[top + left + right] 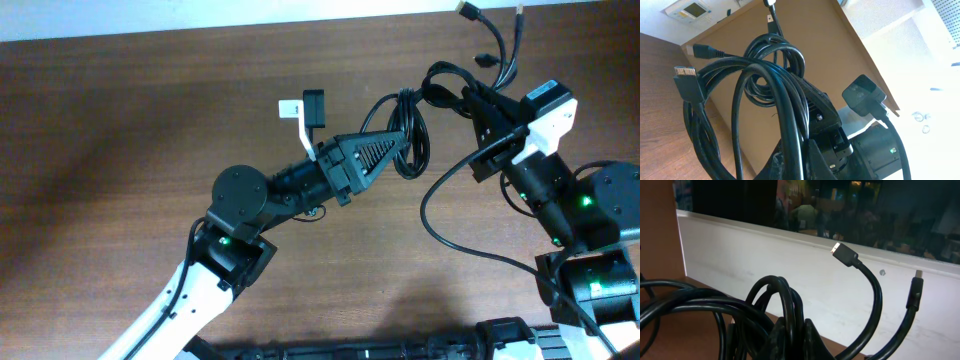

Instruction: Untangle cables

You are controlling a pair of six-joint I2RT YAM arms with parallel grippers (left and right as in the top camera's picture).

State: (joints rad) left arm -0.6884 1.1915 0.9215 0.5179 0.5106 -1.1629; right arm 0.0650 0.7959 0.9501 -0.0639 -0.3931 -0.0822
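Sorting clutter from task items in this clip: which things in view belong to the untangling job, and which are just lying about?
Job: cables; left pincer and right pincer, both shut on them.
Lying about: looped arm wire above the table; wall panel behind.

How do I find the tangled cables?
Start at the brown table, right of the middle near the far edge. There the left gripper and right gripper both clamp their jaws on the cables: the only thin black loops with small plugs on their ends.
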